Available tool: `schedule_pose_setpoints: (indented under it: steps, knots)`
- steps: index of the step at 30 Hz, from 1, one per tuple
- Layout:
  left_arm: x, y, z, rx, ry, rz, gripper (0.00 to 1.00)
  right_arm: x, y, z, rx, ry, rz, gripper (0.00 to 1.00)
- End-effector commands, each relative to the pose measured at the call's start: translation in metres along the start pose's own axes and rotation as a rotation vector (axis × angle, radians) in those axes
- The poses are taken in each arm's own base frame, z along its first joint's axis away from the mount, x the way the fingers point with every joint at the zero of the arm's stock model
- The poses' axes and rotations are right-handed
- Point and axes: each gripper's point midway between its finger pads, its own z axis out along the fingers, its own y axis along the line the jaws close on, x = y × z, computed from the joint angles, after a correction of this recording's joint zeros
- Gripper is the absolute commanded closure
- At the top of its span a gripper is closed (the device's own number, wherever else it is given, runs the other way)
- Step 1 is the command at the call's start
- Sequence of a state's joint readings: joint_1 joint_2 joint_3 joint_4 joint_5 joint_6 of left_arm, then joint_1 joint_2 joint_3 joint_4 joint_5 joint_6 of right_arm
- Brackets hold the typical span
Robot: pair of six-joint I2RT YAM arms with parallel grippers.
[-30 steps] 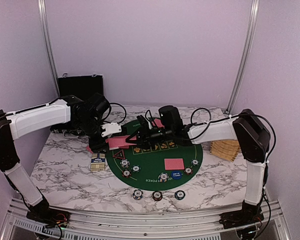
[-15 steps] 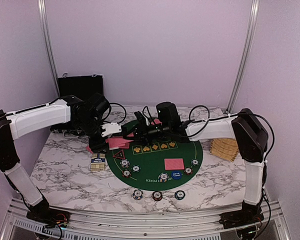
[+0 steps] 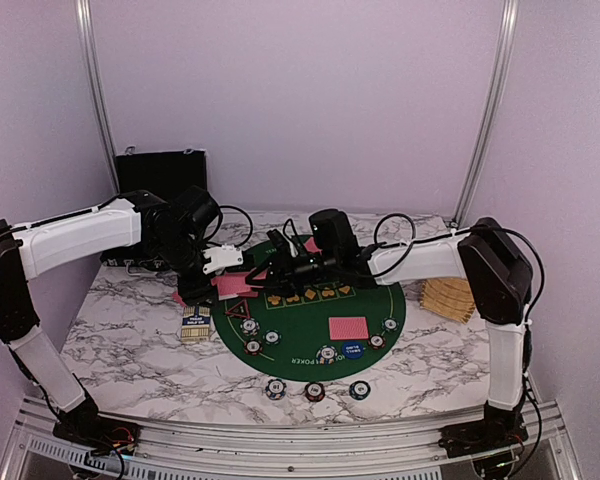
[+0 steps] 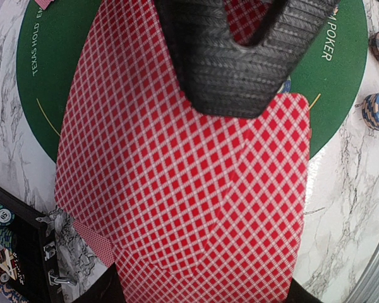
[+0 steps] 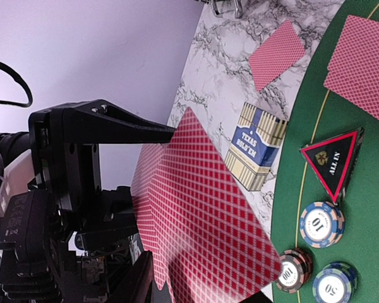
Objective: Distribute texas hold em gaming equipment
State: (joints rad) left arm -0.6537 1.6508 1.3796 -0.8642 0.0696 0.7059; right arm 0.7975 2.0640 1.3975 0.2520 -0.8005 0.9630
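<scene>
At the near edge of the bench point(image 3: 130, 350) sit three front chips point(image 3: 314, 391) in a row, just off the green mat point(image 3: 300, 325). That looks like a stake laid out for the near seat.

On the mat's near half, mat chips point(image 3: 251, 327) sit in small groups to left and right. A blue disc point(image 3: 351, 350) lies beside one of them. A face-down pair point(image 3: 348, 328) lies just beyond the disc, probably a hand already dealt. The triangle point(image 3: 238, 307) rests at the mat's left rim. The box point(image 3: 195, 323) lies just outside it on the marble.

Above the triangle's far side, the left claw point(image 3: 223, 275) is clenched on the deck point(image 4: 189, 208). It holds the deck off the bench, backs up and slightly fanned. One finger presses on one side edge and the other on the opposite edge. This reads as a dealer's hold that offers the top card sideways to the other arm.

The right claw point(image 3: 270, 268) reaches in from the right and meets the deck's free edge. Its wrist view shows the cards running down to its fingers at the frame's bottom. I cannot tell whether it has pinched a card or merely touches one.

Beyond the box, a loose card point(image 5: 276, 53) lies on the marble. The rack point(image 3: 450, 297) sits at the right, and the case point(image 3: 160, 172) stands at the back left.
</scene>
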Motion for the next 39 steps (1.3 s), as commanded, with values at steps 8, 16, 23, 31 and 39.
schedule_pose_setpoints:
  steps: [8, 16, 23, 31, 39]
  knots:
    - [-0.009, 0.004, -0.011, -0.016, -0.040, 0.001, 1.00, -0.006, 0.019, -0.021, -0.003, -0.042, -0.042, 0.68]
    - [-0.009, 0.004, -0.011, -0.017, -0.040, 0.001, 1.00, -0.008, 0.018, -0.020, -0.011, -0.046, -0.029, 0.77]
    - [-0.007, 0.003, -0.010, -0.014, -0.036, 0.001, 1.00, -0.008, 0.016, -0.020, -0.009, -0.045, -0.021, 0.85]
    - [-0.007, 0.004, -0.010, -0.016, -0.035, -0.001, 1.00, -0.008, 0.016, -0.026, -0.023, -0.056, -0.011, 0.93]
    - [-0.007, 0.004, -0.009, -0.017, -0.034, 0.001, 1.00, -0.007, 0.030, -0.034, -0.096, -0.070, -0.001, 0.97]
